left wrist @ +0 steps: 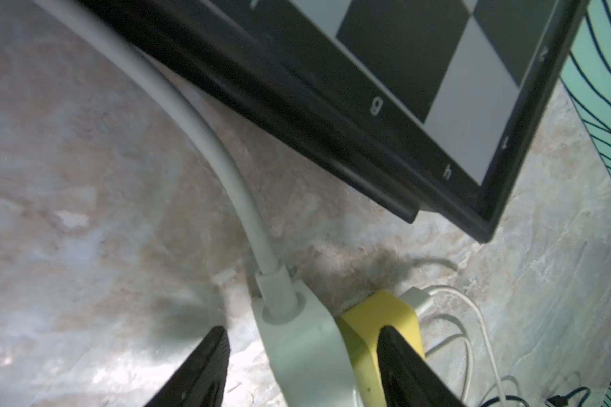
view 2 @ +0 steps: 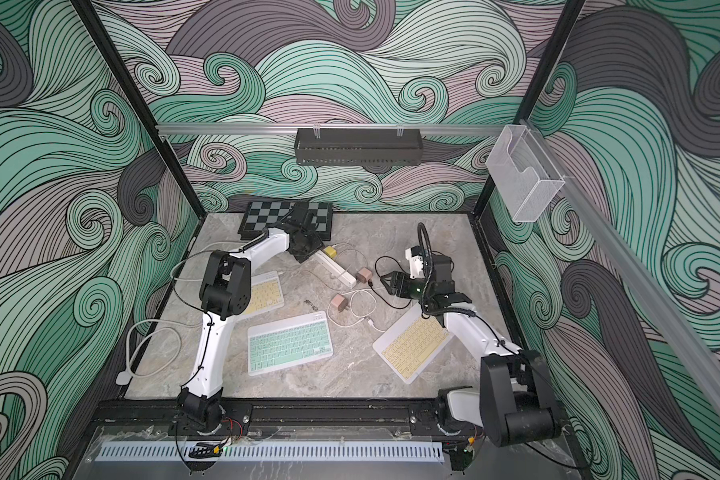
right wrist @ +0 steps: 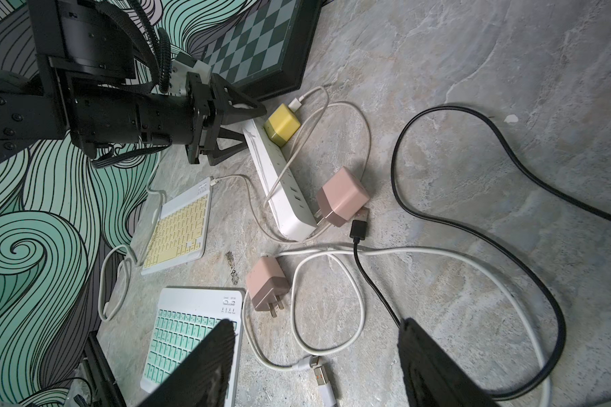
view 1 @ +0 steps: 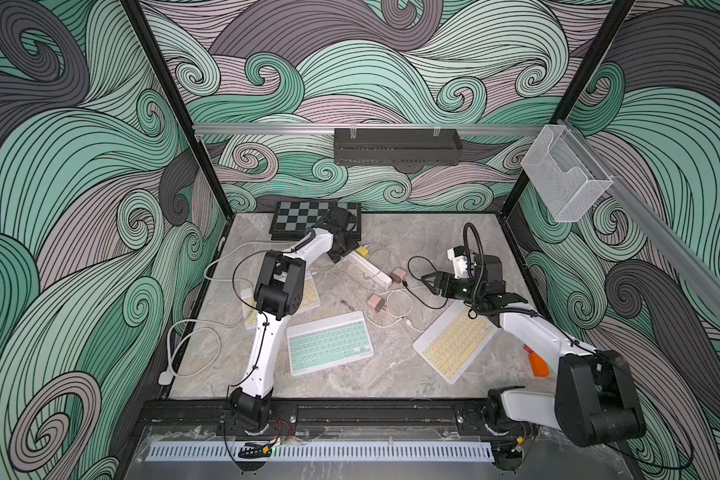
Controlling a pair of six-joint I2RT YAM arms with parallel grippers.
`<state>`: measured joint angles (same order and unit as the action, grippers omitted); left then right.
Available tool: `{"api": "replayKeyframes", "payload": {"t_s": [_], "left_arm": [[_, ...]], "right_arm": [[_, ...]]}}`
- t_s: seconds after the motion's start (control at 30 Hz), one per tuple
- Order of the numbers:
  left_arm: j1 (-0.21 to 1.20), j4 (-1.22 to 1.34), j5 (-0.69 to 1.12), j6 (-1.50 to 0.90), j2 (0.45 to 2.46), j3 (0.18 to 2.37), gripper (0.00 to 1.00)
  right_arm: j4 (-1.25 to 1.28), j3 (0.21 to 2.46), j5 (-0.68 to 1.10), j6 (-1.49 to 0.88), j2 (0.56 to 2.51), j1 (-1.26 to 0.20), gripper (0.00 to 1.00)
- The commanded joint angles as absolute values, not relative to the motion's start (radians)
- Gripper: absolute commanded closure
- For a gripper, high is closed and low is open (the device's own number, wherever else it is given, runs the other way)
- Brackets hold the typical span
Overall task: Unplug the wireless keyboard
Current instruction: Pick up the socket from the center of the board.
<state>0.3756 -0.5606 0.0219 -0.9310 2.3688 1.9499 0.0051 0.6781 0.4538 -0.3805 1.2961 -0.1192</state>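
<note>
A yellow-keyed wireless keyboard [right wrist: 179, 229] lies at the left with a thin white cable [right wrist: 233, 178] plugged into its corner, running toward the white power strip [right wrist: 279, 183]. A yellow charger [left wrist: 378, 317] sits in the strip's far end [left wrist: 307, 352]. My left gripper [left wrist: 306, 345] is open, its fingers astride that end and the charger; one finger overlaps the charger's side, and the other stands clear of the strip. A green keyboard [view 1: 329, 343] and another yellow keyboard [view 1: 454, 340] lie nearer the front. My right gripper [right wrist: 316, 327] hovers open over loose cables, holding nothing.
A pink charger [right wrist: 343, 195] lies at the strip's near end, and another [right wrist: 267, 282] lies loose beside white cable loops. A black cable [right wrist: 473, 229] snakes across the right. A chessboard [view 1: 304, 218] stands at the back, just behind my left wrist. The strip's thick white cord [view 1: 192, 332] loops left.
</note>
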Motion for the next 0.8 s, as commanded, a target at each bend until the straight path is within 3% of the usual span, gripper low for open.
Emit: {"api": "replayKeyframes", "payload": {"t_s": [0.0,0.23,0.5,0.77], "left_arm": [[0.38,-0.561,-0.013,-0.996,2.399,1.98,0.33],[0.379,-0.575,-0.006,-1.054,2.436,2.001,0.37],[0.377,-0.534,-0.016,-1.086,2.406,1.94,0.58],[0.374,-0.469,-0.017,-1.105,2.353,1.859,0.65]], "right_arm": [[0.014,0.682,0.447,-0.376,1.28,-0.123,0.26],[0.015,0.682,0.447,-0.377,1.28,-0.123,0.26],[0.015,0.681,0.443,-0.378,1.277,-0.123,0.26],[0.015,0.679,0.443,-0.38,1.275,-0.123,0.25]]}}
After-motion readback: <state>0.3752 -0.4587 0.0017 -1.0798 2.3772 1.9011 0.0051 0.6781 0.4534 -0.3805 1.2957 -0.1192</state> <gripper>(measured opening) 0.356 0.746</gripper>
